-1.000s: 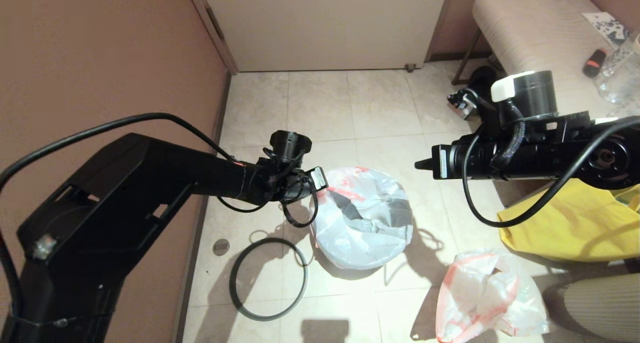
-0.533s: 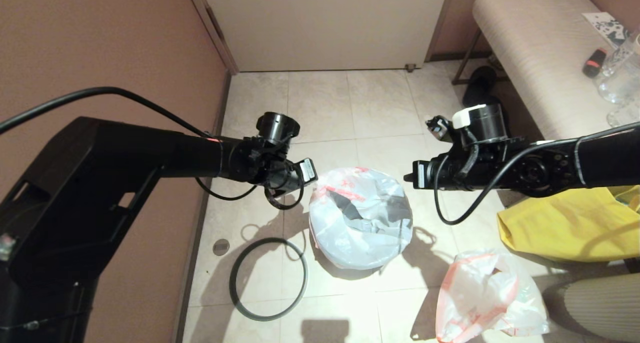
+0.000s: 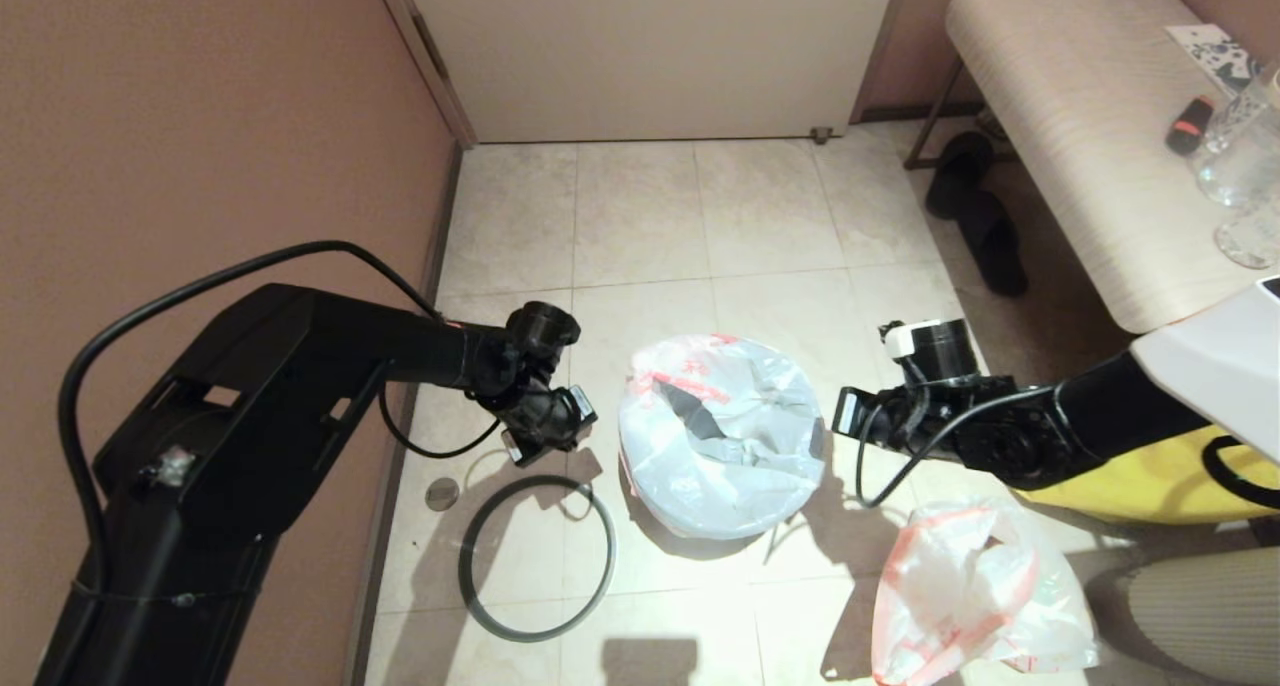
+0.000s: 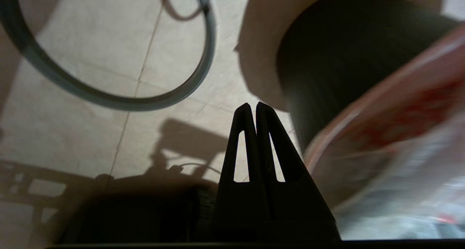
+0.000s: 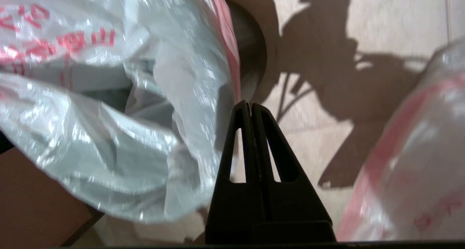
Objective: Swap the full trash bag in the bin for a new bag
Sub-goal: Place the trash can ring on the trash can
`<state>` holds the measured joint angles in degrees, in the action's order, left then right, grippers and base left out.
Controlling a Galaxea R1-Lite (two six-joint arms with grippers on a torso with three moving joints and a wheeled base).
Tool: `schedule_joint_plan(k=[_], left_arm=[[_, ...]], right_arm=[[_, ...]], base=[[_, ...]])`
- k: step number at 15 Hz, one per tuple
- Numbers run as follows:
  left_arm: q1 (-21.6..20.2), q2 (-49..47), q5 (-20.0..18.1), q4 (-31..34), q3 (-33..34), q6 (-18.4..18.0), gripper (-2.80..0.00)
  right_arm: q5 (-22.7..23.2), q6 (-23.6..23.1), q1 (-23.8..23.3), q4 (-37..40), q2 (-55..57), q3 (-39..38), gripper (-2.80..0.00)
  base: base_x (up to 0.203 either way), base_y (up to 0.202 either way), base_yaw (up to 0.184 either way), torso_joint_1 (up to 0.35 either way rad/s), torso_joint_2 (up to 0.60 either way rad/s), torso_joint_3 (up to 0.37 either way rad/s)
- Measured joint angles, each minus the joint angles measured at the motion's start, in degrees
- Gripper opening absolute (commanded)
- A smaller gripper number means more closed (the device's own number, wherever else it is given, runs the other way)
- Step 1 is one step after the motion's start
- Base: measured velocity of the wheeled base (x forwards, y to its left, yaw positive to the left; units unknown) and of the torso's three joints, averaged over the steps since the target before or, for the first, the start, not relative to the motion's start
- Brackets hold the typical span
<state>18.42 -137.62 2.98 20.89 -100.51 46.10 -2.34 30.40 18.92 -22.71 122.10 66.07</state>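
Bin (image 4: 327,71) is the anchor for everything, sitting upright on the tiled floor (image 3: 640,216) with its mouth facing up, and the new bag (image 3: 725,431) is draped over it, crinkly white plastic with a pink hem and red print, sagging into the opening so you barely see any black from the head view. Just left of the bin lies the grey hoop rim (image 3: 535,556), flat on the tiles and not on the bin at all. Right of the bin and a bit nearer the robot sits the full trash bag (image 3: 975,596), lumpy, standing more or less upright with its gathered pink hem on top. Further right of the bin there's a yellow tote (image 3: 1150,486), partly hidden behind the right arm, and a striped bench (image 3: 1080,116) beyond that with a pair of black slippers (image 3: 975,211) under its edge. Left gripper (image 4: 252,105) hangs just left of the bin, over the gap between the bin and the hoop, fingers pressed together with nothing between them. Right gripper (image 5: 247,103) is just right of the bin, tips close to the bag's draped edge, fingers also together and holding nothing. So the bin sits between the two grippers, and I can't tell for sure whether either tip touches the plastic.
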Motion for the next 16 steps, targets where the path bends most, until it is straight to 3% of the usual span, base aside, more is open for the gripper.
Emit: schedule_joint_plan(k=[3,5,9,12,14,16], left_arm=[[-1.24,1.69,-3.8,-14.35,13.8,2.19,-2.8],[-1.51,2.06,-4.83,-21.72,17.87,2.86,-2.8],[-2.42,-2.71,-0.71,-16.91,9.08,2.96,-2.8],[-2.75,-9.26,3.24,-3.59,-4.57,2.92,-2.8],[-3.02,-13.68,4.4,3.16,-10.19,1.16,-2.8],[-1.94,-16.88,5.5,1.46,-11.95,-5.65,-2.8]], right_arm=[[4.62,5.97,-3.13,-3.63,-8.05,-13.38,-2.8],[8.09,6.85,-5.24,-10.82,-9.64,-21.67,-2.8],[20.31,5.63,-12.17,-36.28,-5.18,-36.77,-2.8],[25.89,2.04,-14.79,-58.06,2.38,-44.84,-2.8],[25.76,0.5,-15.2,-64.05,5.7,-46.86,-2.8],[25.62,0.06,-15.24,-64.42,7.37,-47.33,-2.8]], base=[[0.0,0.0,0.0,0.0,0.0,0.0],[0.0,0.0,0.0,0.0,0.0,0.0],[0.0,0.0,0.0,0.0,0.0,0.0],[0.0,0.0,0.0,0.0,0.0,0.0],[0.0,0.0,0.0,0.0,0.0,0.0],[0.0,0.0,0.0,0.0,0.0,0.0]])
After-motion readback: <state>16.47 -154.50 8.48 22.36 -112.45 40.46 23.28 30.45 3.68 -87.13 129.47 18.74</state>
